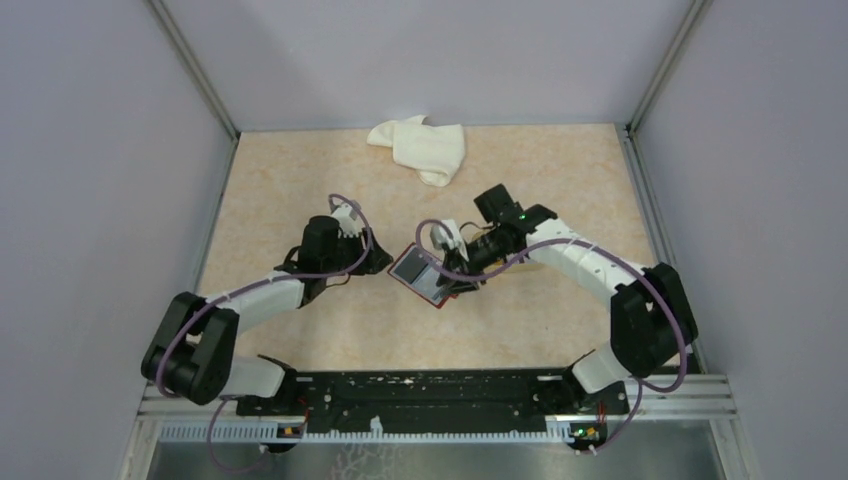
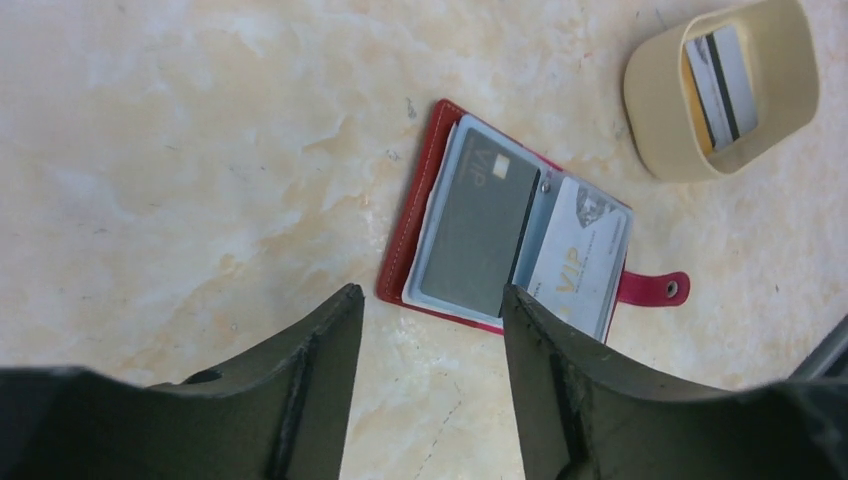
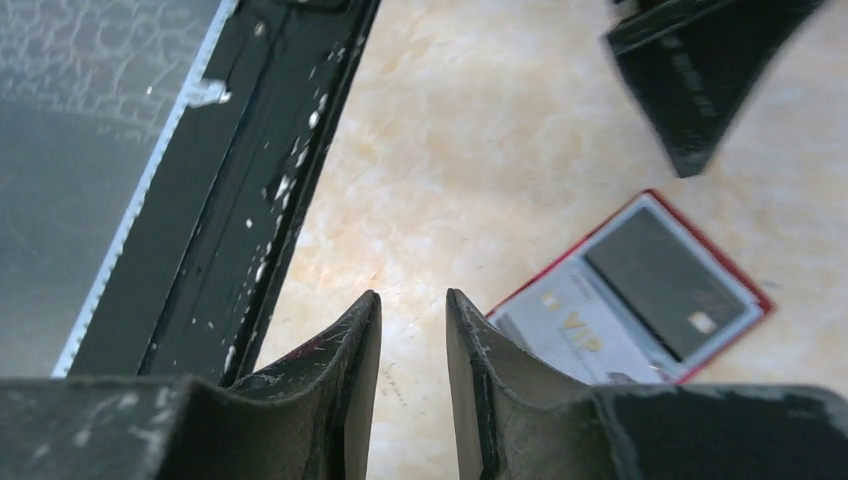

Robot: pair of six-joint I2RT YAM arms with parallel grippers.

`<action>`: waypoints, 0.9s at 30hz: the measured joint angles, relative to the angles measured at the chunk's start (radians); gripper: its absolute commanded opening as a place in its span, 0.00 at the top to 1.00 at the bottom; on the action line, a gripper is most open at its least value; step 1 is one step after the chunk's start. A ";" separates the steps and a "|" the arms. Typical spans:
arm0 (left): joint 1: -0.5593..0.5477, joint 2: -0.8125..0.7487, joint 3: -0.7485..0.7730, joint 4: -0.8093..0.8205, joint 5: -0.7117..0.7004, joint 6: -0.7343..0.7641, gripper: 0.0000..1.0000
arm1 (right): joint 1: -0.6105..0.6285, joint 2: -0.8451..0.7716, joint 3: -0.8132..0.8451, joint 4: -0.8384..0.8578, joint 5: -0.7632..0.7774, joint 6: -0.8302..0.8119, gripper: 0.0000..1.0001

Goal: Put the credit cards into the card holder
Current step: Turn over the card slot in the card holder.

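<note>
The card holder point(image 1: 418, 273) lies open on the table, dark red, its snap tab point(image 2: 662, 288) sticking out. Its clear sleeves show a dark grey credit card point(image 2: 478, 232) and a white VIP card point(image 2: 580, 258). Another striped credit card point(image 2: 722, 85) lies in a beige tray point(image 2: 655, 95) beyond the holder. My left gripper point(image 2: 430, 300) hovers open and empty just off the holder's grey-card edge. My right gripper point(image 3: 412, 300) stands narrowly open beside the holder's point(image 3: 640, 290) VIP end, with only bare table between its fingers.
A white cloth point(image 1: 420, 148) is crumpled at the back of the table. The black rail point(image 3: 250, 170) at the near table edge runs just ahead of the right gripper. One left finger point(image 3: 695, 75) shows at the top of the right wrist view.
</note>
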 measured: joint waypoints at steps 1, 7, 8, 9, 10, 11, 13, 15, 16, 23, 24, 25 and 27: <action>0.010 0.028 0.006 0.005 0.029 0.000 0.47 | 0.016 0.008 -0.033 -0.002 0.005 -0.047 0.73; 0.032 0.165 0.040 0.013 0.163 -0.003 0.49 | 0.097 0.048 -0.137 -0.005 0.067 -0.249 0.81; 0.035 0.182 0.044 0.016 0.181 -0.005 0.48 | 0.117 0.058 -0.138 -0.002 0.092 -0.270 0.81; 0.038 0.195 0.046 0.021 0.193 -0.006 0.48 | 0.143 0.070 -0.138 0.006 0.119 -0.286 0.81; 0.041 0.207 0.047 0.026 0.204 -0.006 0.48 | 0.167 0.080 -0.138 0.014 0.145 -0.294 0.82; 0.045 0.222 0.047 0.033 0.215 -0.009 0.48 | 0.201 0.094 -0.138 0.026 0.185 -0.301 0.82; 0.048 0.246 0.047 0.045 0.231 -0.012 0.47 | 0.260 0.124 -0.138 0.053 0.261 -0.293 0.84; 0.053 0.267 0.047 0.064 0.253 -0.018 0.46 | 0.314 0.166 -0.137 0.082 0.349 -0.275 0.85; 0.055 0.273 0.047 0.076 0.261 -0.022 0.46 | 0.330 0.184 -0.134 0.089 0.379 -0.264 0.85; 0.064 0.310 0.047 0.140 0.309 -0.048 0.46 | 0.352 0.246 -0.124 0.158 0.555 -0.191 0.85; 0.064 0.313 0.047 0.144 0.313 -0.052 0.46 | 0.352 0.246 -0.124 0.166 0.570 -0.185 0.85; 0.064 0.316 0.047 0.149 0.317 -0.055 0.46 | 0.352 0.247 -0.124 0.174 0.586 -0.178 0.85; 0.066 0.319 0.047 0.154 0.320 -0.059 0.46 | 0.352 0.254 -0.122 0.188 0.609 -0.160 0.85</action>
